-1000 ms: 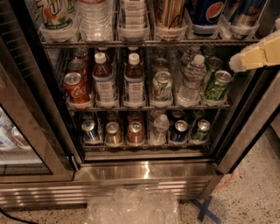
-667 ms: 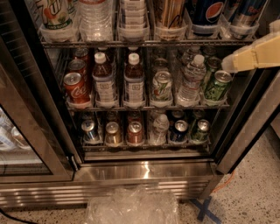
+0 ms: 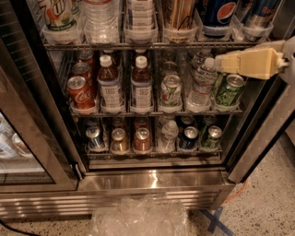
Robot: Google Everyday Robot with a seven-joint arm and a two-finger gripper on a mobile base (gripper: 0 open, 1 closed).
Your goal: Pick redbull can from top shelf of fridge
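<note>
Redbull can [image 3: 259, 13] sits at the far right of the top shelf [image 3: 152, 45], in the last clear tray [image 3: 252, 31]. Its upper part is cut off by the frame edge, so I only see the blue/silver lower body w/ a bit of red. The Pepsi can [image 3: 217, 13] is just beside it on the left, wider and dark blue, not my target.

Gripper [image 3: 221, 63] is low. It hangs in front of the middle rack, pointing left, under the top shelf's front rail, w/ the tip near the cap of a water bottle [image 3: 203, 87] and just above a green can [image 3: 229, 90]. I can't tell if it's open or closed from this angle, and it's holding nothing that I can see.

Step in hand, as I read it, is the approach; task barely begun. To do it well I'd:
- raise first, clear of the rail, before going in
- shift right so the can is centred, not the Pepsi
- confirm the gripper is open before closing in
- grab the can body above the tray lip, then lift up before pulling out of the fridge [image 3: 152, 180].

Main risk is clipping the rail or nudging the neighbour.
</note>
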